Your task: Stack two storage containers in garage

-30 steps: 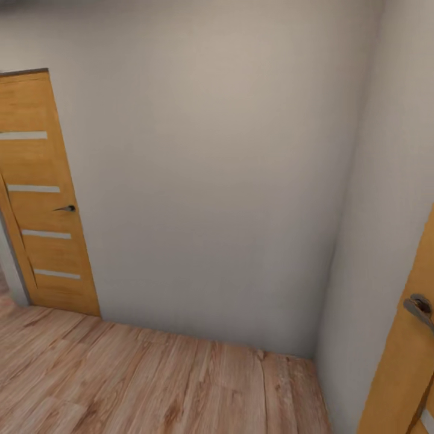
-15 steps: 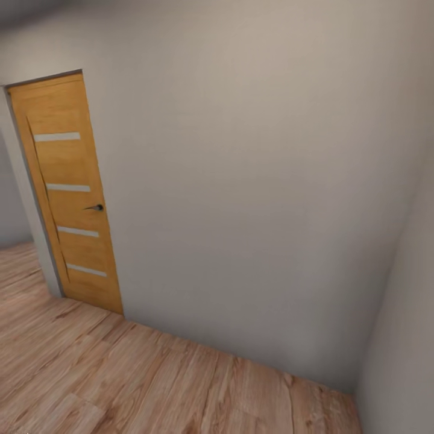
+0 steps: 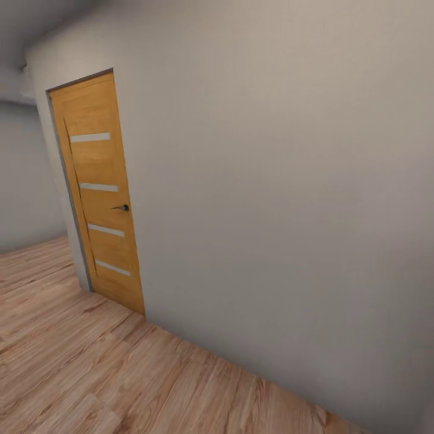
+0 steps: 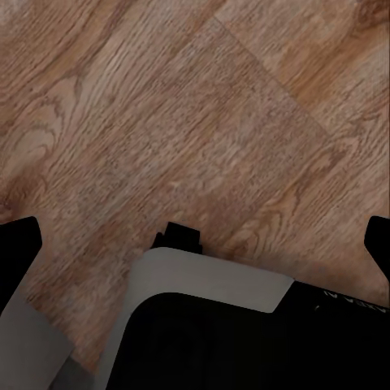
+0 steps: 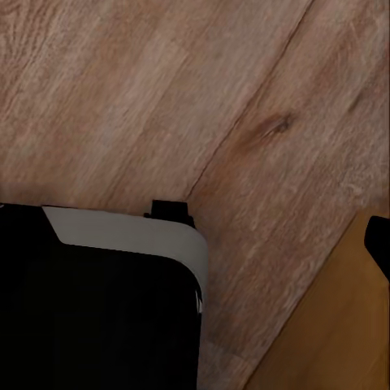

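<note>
The two storage containers are out of view. In the left wrist view my left gripper [image 4: 203, 244] hangs open above light wood-plank flooring [image 4: 162, 106], one dark fingertip [image 4: 18, 244] at each side edge and nothing between them. My right gripper [image 5: 195, 244] also looks open over the same planks, with one dark fingertip [image 5: 379, 244] at the picture's edge. My grey and black base [image 4: 211, 325] sits under both.
A plain pale wall [image 3: 271, 199] runs close ahead. An orange-wood door [image 3: 99, 193] with pale stripes and a dark handle stands shut in it. Wood-plank flooring [image 3: 90, 361] stretches past it toward another room. An orange-wood panel [image 5: 325, 333] lies close to my right arm.
The head view has swung left, so the striped door has slid toward the picture's middle. The second door at the right edge has left the picture. A room beyond has come into sight.
</note>
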Tool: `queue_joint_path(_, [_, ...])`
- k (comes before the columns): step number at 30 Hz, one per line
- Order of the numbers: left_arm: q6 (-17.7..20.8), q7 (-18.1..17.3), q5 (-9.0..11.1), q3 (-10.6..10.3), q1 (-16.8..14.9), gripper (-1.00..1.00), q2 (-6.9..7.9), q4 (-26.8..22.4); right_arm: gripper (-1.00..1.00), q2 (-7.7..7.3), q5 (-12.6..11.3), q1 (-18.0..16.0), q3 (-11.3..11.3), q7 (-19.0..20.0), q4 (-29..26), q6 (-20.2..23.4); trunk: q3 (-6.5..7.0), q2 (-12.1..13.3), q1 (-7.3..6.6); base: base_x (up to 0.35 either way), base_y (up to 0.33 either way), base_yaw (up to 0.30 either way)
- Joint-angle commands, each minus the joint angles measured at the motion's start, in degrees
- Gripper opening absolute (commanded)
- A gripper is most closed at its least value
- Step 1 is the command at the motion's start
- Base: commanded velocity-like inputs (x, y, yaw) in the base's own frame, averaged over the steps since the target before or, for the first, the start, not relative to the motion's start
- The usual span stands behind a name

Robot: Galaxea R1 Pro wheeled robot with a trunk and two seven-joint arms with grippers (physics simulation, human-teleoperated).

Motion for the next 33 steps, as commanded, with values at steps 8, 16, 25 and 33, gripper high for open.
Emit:
queue_joint_path(8, [0.09, 0.1, 0.29, -0.11, -0.05, 1.0, 0.02, 0.04, 1.0, 0.01, -0.36, -0.07, 0.47, -0.11, 0.17, -0.31, -0.07, -0.04, 0.04, 0.322, 0.0, 0.27])
queue_joint_path(16, [0.12, 0.1, 0.3, -0.11, -0.05, 1.0, -0.01, 0.05, 1.0, 0.01, -0.43, -0.07, 0.47, -0.11, 0.17, -0.38, -0.07, -0.04, 0.04, 0.322, 0.0, 0.27])
queue_joint_path(25, [0.16, 0.1, 0.3, -0.11, -0.05, 1.0, -0.01, 0.07, 1.0, 0.01, -0.4, -0.07, 0.47, -0.11, 0.17, -0.41, -0.07, -0.04, 0.04, 0.322, 0.0, 0.27])
queue_joint_path(33, [0.2, 0.1, 0.31, -0.11, -0.05, 1.0, 0.08, 0.08, 1.0, 0.01, -0.36, -0.07, 0.47, -0.11, 0.17, -0.47, -0.07, -0.04, 0.04, 0.322, 0.0, 0.27])
